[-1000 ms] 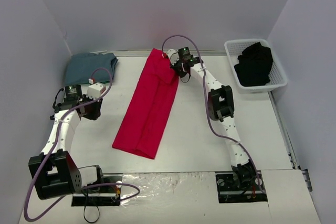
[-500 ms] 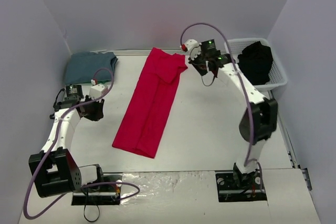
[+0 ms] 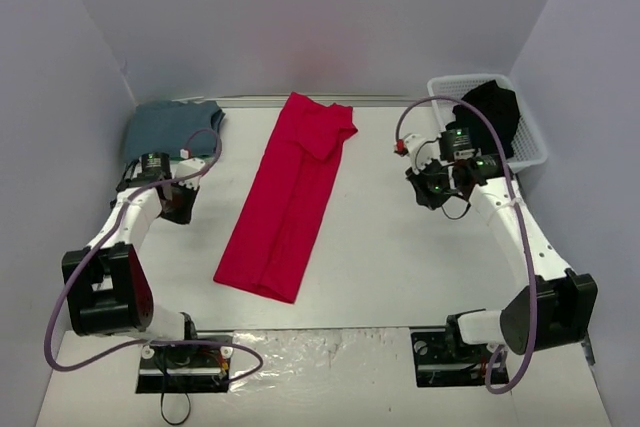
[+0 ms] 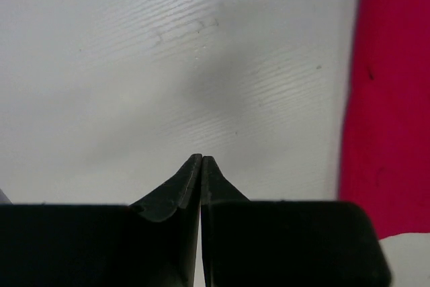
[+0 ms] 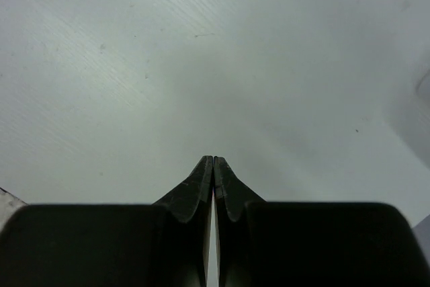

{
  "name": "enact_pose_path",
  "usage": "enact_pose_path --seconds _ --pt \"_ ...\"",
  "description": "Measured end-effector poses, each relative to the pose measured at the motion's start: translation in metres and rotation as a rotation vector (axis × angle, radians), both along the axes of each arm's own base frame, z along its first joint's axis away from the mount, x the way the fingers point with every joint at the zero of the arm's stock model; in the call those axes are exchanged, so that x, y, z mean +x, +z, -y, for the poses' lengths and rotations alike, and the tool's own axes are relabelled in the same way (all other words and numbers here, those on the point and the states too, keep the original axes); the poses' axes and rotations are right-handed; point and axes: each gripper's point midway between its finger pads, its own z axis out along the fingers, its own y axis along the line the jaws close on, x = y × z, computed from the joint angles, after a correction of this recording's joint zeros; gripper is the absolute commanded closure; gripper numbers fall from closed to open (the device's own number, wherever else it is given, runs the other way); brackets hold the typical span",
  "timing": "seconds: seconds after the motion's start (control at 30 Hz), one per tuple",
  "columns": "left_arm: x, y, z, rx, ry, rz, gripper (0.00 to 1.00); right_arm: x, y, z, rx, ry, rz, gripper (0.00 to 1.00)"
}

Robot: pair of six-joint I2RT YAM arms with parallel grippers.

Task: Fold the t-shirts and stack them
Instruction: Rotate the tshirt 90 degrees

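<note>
Left gripper (image 4: 201, 160): jaws closed, empty, above table (image 4: 134, 65); red t-shirt (image 3: 288, 197) just to its right, blue-grey t-shirt (image 3: 170, 127) beyond. Right gripper (image 5: 213, 159): closed, empty; black t-shirt (image 3: 488, 112) in basket (image 3: 532, 154) beyond.

T-shirt (image 3: 285, 197) at table (image 3: 380, 257) centre, basket (image 3: 532, 137) back-right.

A white table (image 3: 380, 247) fills the bottom of a small booth. Three plain, pale grey-lilac walls close it in: the back wall (image 3: 320, 17), the left wall (image 3: 50, 147) and the right wall (image 3: 600, 147). A faint pink tint lies low on the back wall. A thin pale rail (image 3: 390, 100) runs along the table's far edge. A crinkled, shiny sheet (image 3: 330, 347) covers the near edge. Close up, the tabletop shows fine parallel lines and a few specks. The light is soft and even, and the shadows are blurred and grey.
</note>
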Motion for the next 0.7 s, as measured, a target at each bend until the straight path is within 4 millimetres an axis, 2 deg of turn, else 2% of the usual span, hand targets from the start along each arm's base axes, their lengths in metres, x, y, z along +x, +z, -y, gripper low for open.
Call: enact_pose_path --seconds 0.1,0.27,0.37,0.53,0.7 --pt "0.005 -0.012 0.009 0.081 -0.045 -0.033 0.98 -0.002 0.019 0.017 0.061 -0.060 0.050 1.00" --pt "0.001 -0.032 0.041 0.161 -0.175 -0.099 0.98 -0.007 0.044 0.015 0.141 -0.051 0.116 1.00" --pt "-0.003 -0.040 0.042 0.186 -0.189 -0.140 0.98 -0.005 0.044 0.014 0.167 -0.046 0.107 1.00" --pt "-0.009 -0.052 0.033 0.231 -0.188 -0.201 0.98 0.000 0.033 0.014 0.184 -0.052 0.059 1.00" --pt "-0.016 -0.059 0.036 0.233 -0.212 -0.238 0.98 0.001 0.029 0.012 0.192 -0.044 0.041 1.00"
